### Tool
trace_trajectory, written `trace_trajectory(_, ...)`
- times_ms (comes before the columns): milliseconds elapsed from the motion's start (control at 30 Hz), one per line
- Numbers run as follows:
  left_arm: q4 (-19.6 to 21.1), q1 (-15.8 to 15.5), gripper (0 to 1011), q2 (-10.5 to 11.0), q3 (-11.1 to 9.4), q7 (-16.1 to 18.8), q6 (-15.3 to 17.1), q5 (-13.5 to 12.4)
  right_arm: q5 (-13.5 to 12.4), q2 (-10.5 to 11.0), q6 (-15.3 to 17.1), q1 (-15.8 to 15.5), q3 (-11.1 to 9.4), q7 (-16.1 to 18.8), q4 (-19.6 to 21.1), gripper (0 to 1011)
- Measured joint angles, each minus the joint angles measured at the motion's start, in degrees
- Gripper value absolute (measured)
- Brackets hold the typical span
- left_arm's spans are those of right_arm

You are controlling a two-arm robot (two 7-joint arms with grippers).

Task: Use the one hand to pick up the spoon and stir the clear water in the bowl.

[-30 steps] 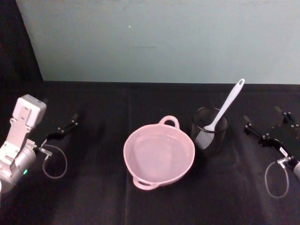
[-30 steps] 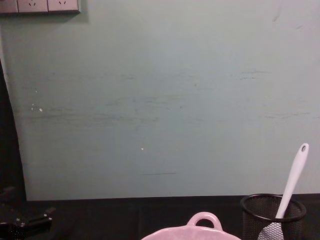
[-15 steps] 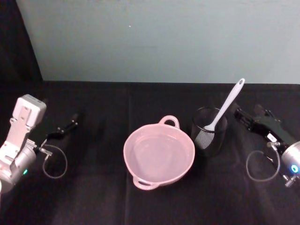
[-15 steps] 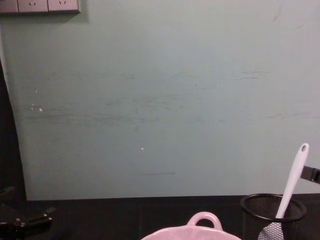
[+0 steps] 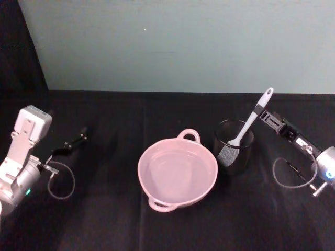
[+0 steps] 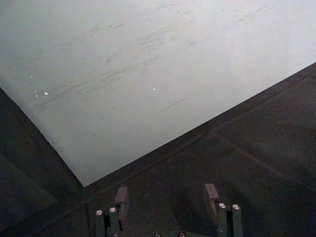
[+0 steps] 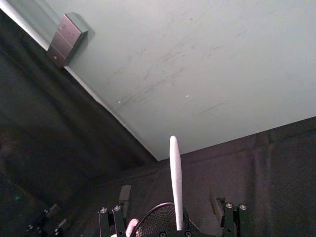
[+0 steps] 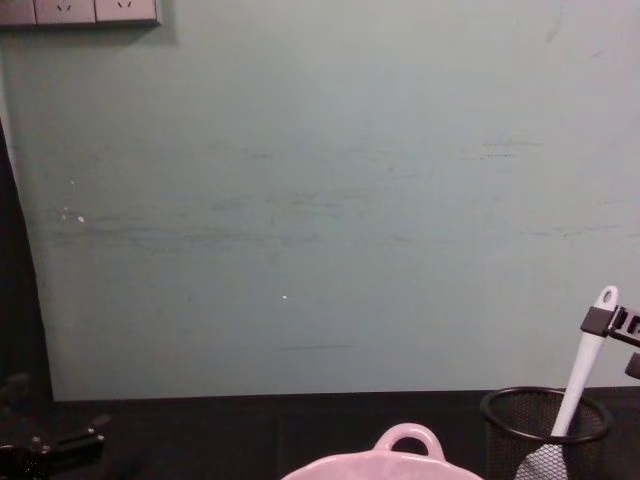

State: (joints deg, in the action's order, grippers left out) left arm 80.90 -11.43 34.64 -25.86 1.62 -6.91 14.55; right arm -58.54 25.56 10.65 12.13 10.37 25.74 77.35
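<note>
The black angular right pincer (image 5: 263, 115) is spread wide, its flat fingers (image 7: 124, 196) on either side of the upper handle of the white plastic spatula-like spoon (image 5: 246, 128) and not closed on it. The spoon stands tilted, blade down, in the black wire-mesh cup (image 5: 234, 154) just right of the black tabletop's (image 5: 115, 219) middle. The pale pink round bowl (image 5: 140, 172) sits just left of the cup at the middle, and the black left pincer (image 5: 73, 142) is parked near the left edge, also wide.
</note>
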Motion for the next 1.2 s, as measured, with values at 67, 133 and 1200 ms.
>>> trace_trajectory(67,0.00,0.00,1005,0.00,0.00,0.00,0.00,0.00,-0.78,0.22,0.60,1.16,0.59,1.36,-1.58,1002)
trace_trajectory(133,0.00,0.00,1005,0.00,0.00,0.00,0.00,0.00,-1.07,0.32,0.79,1.79,0.98,2.11,-2.32,1003)
trace_trajectory(1200,0.00,0.00,1005,0.00,0.00,0.00,0.00,0.00,-3.62,1.91,-2.77,6.59,6.47,6.49,-7.15,340)
